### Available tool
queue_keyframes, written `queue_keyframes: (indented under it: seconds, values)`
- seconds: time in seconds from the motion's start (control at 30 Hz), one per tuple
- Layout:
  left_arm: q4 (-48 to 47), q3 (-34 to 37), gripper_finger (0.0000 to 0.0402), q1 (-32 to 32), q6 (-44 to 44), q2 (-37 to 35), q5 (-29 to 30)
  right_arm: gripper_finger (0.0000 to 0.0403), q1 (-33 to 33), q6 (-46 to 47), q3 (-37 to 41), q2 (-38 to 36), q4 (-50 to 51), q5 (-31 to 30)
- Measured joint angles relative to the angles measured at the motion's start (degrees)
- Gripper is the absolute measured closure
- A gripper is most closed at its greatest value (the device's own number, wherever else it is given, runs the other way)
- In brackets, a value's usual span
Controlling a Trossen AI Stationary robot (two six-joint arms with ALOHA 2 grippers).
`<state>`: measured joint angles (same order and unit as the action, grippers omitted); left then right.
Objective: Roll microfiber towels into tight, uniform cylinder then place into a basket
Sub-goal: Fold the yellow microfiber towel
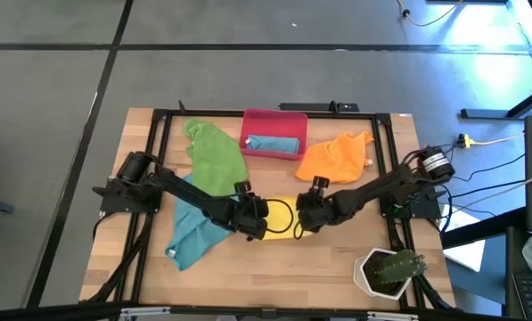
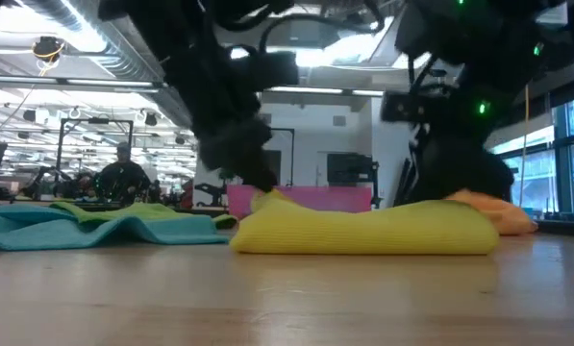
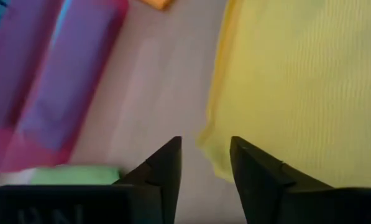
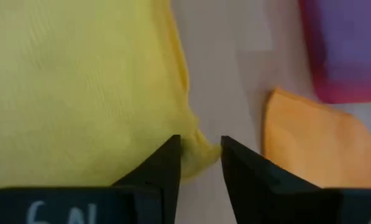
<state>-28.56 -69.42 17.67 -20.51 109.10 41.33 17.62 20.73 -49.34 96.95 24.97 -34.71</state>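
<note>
While working yellow towel (image 1: 282, 217) at lower centre of surface (image 1: 274, 272), left claw (image 1: 255, 220) and right claw (image 1: 306, 217) bracketing opposite ends, both part-open, gripping nothing, likely regripping for roll. Basket (image 1: 273, 117) waiting upper centre, teal roll inside.

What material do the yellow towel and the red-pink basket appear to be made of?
Yellow folded towel: soft woven cloth, apparently microfiber; fine ribbed texture, matte, with limp rounded edges. Red-pink rectangular basket: probably plastic; smooth, rigid straight walls with a slight sheen.
</note>
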Motion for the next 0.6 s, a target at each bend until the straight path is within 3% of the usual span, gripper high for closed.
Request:
queue_keyframes:
  seconds: [0.27,0.37,0.6]
  values:
    - [-4.26,-1.96,0.0266,0.34,-1.77,-4.96,1.06,0.0283,0.37,-1.29,0.00,-10.58,1.68,0.05]
    - [-3.13,-2.02,0.0268,0.97,-2.38,-6.84,-0.33,0.0283,1.30,-3.04,0.00,-13.14,-0.18,3.57]
    - [6.57,-2.04,0.0268,0.75,1.26,-4.10,-3.05,0.0283,4.09,-8.40,6.03,-12.72,-23.37,12.80]
